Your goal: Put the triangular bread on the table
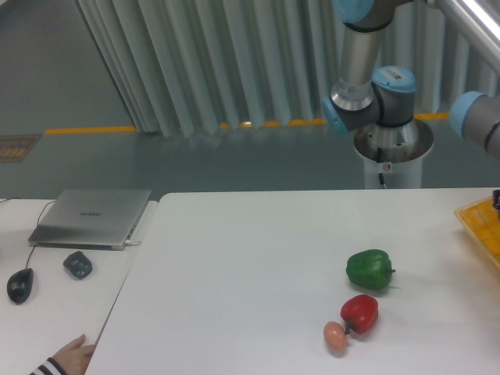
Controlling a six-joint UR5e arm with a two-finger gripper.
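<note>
The triangular bread is not in view. The white table [234, 266] fills the middle and right of the camera view. The arm's base [391, 144] and elbow joints [367, 98] stand behind the table's far edge, and one arm link leaves the frame at the upper right. The gripper is out of view.
A green bell pepper [369, 269], a red bell pepper [360, 312] and a small tan egg [335, 337] lie at the front right. A yellow tray [483, 226] sits at the right edge. On the left desk are a laptop [92, 216], a mouse [20, 284], a dark object [78, 264] and a person's hand [72, 357].
</note>
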